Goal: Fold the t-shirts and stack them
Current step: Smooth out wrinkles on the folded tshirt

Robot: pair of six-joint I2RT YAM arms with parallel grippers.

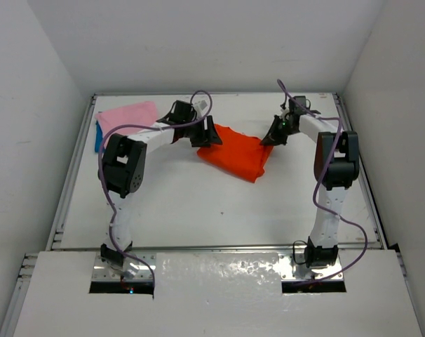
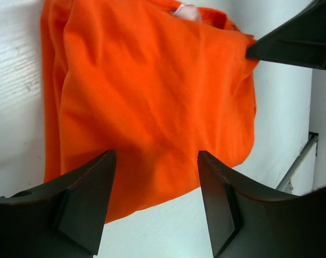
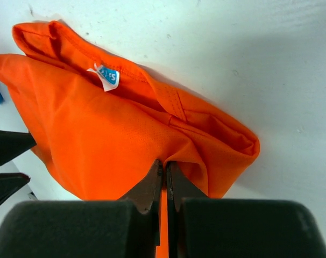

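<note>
The bright orange-red t-shirt [image 1: 230, 156] lies folded in a bunch at the table's far middle. My right gripper [image 3: 164, 164] is shut on a pinch of its edge, cloth bunched between the fingers; from above the right gripper [image 1: 272, 137] sits at the shirt's right corner. My left gripper [image 2: 156, 159] stands open at the shirt's left edge [image 2: 152, 91], fingers apart with cloth and table between them, holding nothing; overhead the left gripper [image 1: 206, 137] is at that edge. A light pink t-shirt [image 1: 127, 116] lies at the far left, on a blue one [image 1: 98, 142] that only peeks out.
The orange shirt's white and blue neck label [image 3: 106, 76] faces up. White walls close in the table on the left, back and right. A metal rail [image 1: 67, 182] runs along the table's left side, another along the right [image 1: 367, 182].
</note>
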